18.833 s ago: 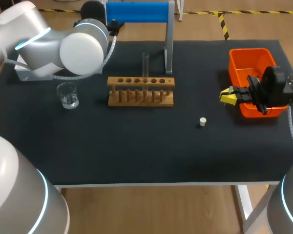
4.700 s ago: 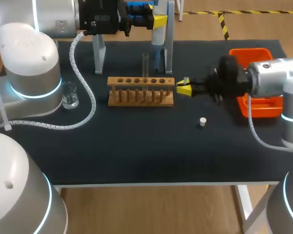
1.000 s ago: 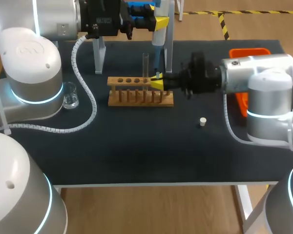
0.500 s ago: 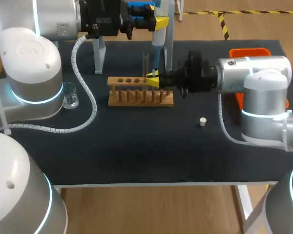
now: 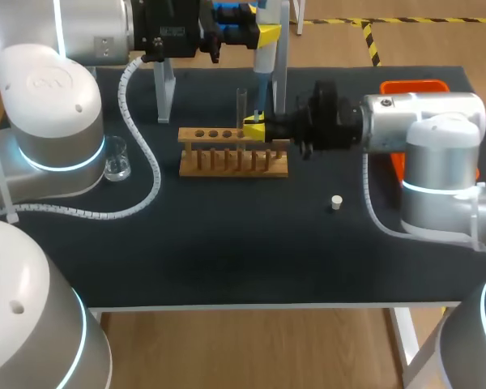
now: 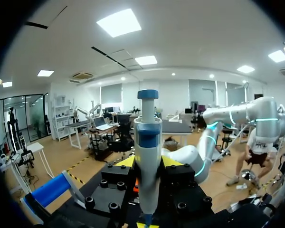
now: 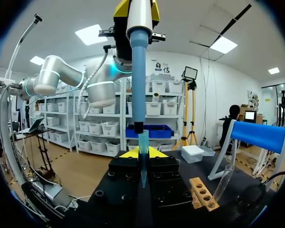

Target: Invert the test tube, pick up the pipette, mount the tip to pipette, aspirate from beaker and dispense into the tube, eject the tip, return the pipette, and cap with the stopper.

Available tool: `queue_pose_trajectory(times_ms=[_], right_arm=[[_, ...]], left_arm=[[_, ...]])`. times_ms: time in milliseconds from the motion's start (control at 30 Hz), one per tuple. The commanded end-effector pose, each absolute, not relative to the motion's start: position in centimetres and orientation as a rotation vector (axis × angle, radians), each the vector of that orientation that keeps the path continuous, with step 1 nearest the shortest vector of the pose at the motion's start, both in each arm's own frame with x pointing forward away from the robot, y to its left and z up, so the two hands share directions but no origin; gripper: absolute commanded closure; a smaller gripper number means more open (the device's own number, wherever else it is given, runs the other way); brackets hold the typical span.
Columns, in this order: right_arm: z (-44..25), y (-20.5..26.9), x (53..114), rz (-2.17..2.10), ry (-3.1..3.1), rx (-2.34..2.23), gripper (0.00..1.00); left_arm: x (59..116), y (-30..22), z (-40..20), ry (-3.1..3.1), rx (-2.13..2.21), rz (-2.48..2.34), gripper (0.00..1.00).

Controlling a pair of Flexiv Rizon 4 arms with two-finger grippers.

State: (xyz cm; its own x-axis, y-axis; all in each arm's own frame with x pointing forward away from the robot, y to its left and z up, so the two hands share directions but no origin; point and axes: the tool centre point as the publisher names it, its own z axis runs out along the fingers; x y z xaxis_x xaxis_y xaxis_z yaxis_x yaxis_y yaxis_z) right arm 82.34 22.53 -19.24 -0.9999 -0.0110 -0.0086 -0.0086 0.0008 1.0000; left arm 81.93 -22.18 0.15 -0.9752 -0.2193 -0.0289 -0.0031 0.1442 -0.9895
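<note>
A dark table (image 5: 227, 259) is standing on a wood-toned floor (image 5: 251, 348).
Yellow-and-black tape (image 5: 371, 40) is running over the floor past the table's far edge, and bright ceiling panels (image 6: 119, 22) are shining overhead.

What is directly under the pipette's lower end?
The tip, held upright in the right gripper, meets the pipette from below. How far the nozzle sits inside it is hidden.

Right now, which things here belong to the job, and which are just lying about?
In the job: pipette, tip, test tube, beaker, stopper, wooden rack.
Just standing by, as far as I can tell: orange bin.
</note>
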Motion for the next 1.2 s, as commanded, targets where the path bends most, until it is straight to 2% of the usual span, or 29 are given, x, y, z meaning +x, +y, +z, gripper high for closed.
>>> queue_pose_trajectory(times_ms=[33, 1200], right_arm=[[-19.1, 22.2, 81.9, -2.211, -2.231, 0.020, 1.00], [-19.4, 22.0, 81.5, -2.184, -2.251, 0.015, 1.00]], left_arm=[[81.9, -22.2, -0.2, 2.245, -0.223, -1.938, 1.00], [81.9, -22.2, -0.2, 2.245, -0.223, -1.938, 1.00]])
